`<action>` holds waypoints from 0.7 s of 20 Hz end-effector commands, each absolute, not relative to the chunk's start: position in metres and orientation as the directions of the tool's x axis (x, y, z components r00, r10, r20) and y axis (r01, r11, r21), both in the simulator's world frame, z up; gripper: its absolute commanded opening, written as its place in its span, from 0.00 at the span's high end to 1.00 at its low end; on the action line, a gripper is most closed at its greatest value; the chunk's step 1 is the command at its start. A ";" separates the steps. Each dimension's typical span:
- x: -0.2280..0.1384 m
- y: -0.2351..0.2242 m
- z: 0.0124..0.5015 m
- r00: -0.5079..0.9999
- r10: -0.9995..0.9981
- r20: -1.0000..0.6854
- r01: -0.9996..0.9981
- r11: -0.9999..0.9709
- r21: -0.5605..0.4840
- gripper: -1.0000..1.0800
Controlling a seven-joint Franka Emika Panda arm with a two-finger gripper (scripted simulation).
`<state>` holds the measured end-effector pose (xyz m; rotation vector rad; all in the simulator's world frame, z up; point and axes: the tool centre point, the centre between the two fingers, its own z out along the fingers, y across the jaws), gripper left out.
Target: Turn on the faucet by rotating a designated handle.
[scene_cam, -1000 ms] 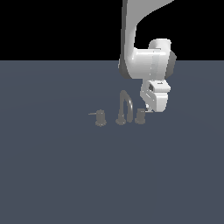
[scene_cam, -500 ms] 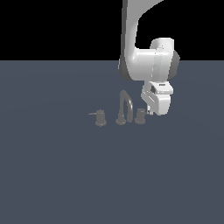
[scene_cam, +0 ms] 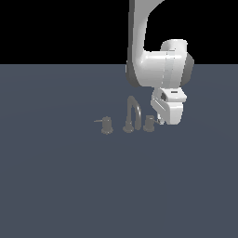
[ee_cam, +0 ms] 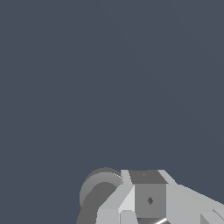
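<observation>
Fingers' spread cannot be told: gripper (scene_cam: pixel 161 121) hides them. It has crept lower and closer, now just beside the handle (scene_cam: pixel 149 123) right of the faucet (scene_cam: pixel 132 115) spout in the exterior view. Contact with its lever looks already made.

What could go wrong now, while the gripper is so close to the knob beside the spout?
1. The gripper sits low against the knob on the exterior view's right, and its fingertips are hidden. It may push the knob's body instead of turning its lever.
2. The arched spout stands just beyond that knob; a sideways sweep might strike it.
3. The wrist view shows only the knob's edge, so alignment is hard to confirm.
</observation>
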<state>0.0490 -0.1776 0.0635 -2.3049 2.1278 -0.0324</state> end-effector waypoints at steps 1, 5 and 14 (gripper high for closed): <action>0.041 -0.164 0.064 0.087 -0.996 0.004 -0.996 -0.087 -0.007 1.00; 0.031 -0.153 0.064 0.088 -0.996 0.002 -0.996 -0.088 -0.003 1.00; 0.031 -0.127 0.064 0.081 -0.997 0.004 -0.997 -0.081 -0.001 1.00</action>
